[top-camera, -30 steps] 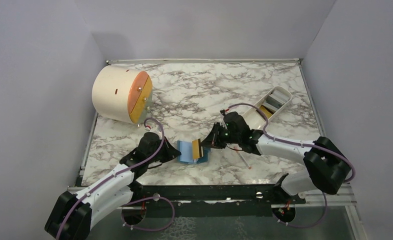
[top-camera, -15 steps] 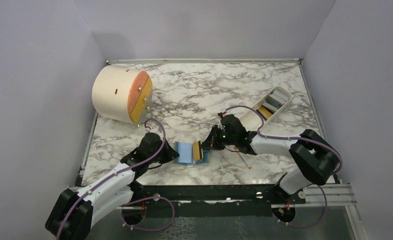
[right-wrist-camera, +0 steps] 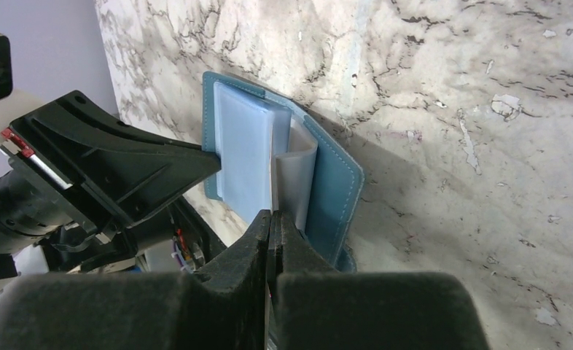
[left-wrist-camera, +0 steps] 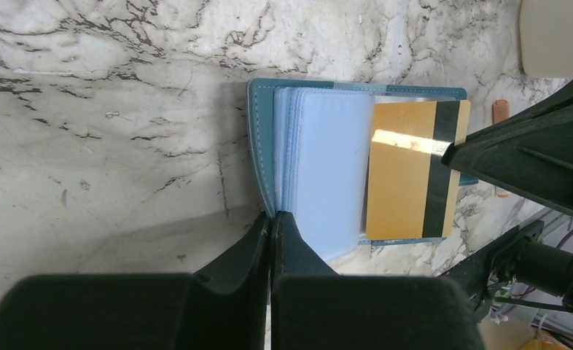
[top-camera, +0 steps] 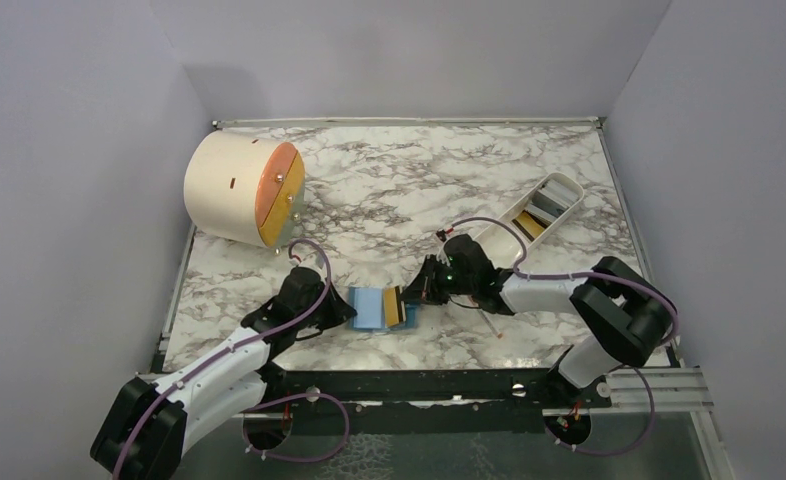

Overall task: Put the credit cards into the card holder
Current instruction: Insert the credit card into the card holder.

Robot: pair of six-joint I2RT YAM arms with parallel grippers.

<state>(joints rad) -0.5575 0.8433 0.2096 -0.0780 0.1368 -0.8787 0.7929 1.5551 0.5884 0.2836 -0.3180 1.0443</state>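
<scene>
The teal-blue card holder (top-camera: 369,307) lies open on the marble table (top-camera: 389,190), its light blue sleeves (left-wrist-camera: 327,168) facing up. My left gripper (left-wrist-camera: 273,215) is shut on the holder's left edge, and its black fingers (right-wrist-camera: 160,171) show in the right wrist view. A gold credit card (left-wrist-camera: 404,175) with a dark stripe lies partly over the holder's right half. My right gripper (right-wrist-camera: 271,215) is shut on that card's right edge, beside a raised clear sleeve (right-wrist-camera: 294,168). More credit cards (top-camera: 539,215) lie in the white tray.
A cream drum with an orange face (top-camera: 239,190) stands at the back left. The white oblong tray (top-camera: 559,185) lies at the right. A thin white-and-red stick (top-camera: 487,322) rests under my right arm. Grey walls enclose the table on three sides.
My right gripper has come lower with the gold card, which now lies flatter over the holder. The left arm has moved only slightly.
</scene>
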